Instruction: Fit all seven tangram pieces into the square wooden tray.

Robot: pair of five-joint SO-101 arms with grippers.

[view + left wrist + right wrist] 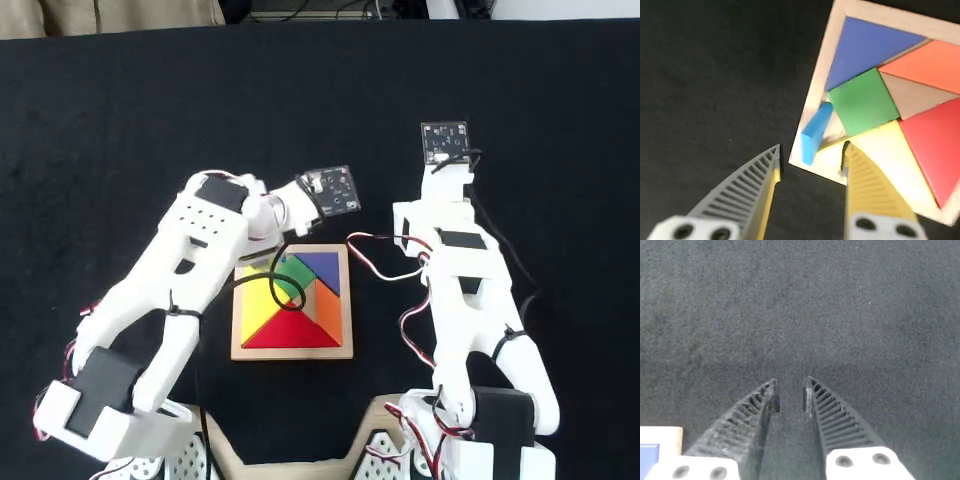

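At the near edge of the tray [292, 352] the red triangle [290, 333] is seated flat. The yellow triangle [255, 305] and orange parallelogram [328, 308] are fitted beside it, the green square [863, 101] and dark blue triangle [322, 268] farther in. A wood-coloured triangle [912, 95] between the orange and red pieces cannot be told from bare floor. One light blue piece [815, 132] is left unseated (tilted on the rim at the far left corner). The left gripper [811, 149] is held open and empty astride that corner. Farther off, over the black table [840, 300], the right gripper [790, 385] is held slightly parted, gripping nothing.
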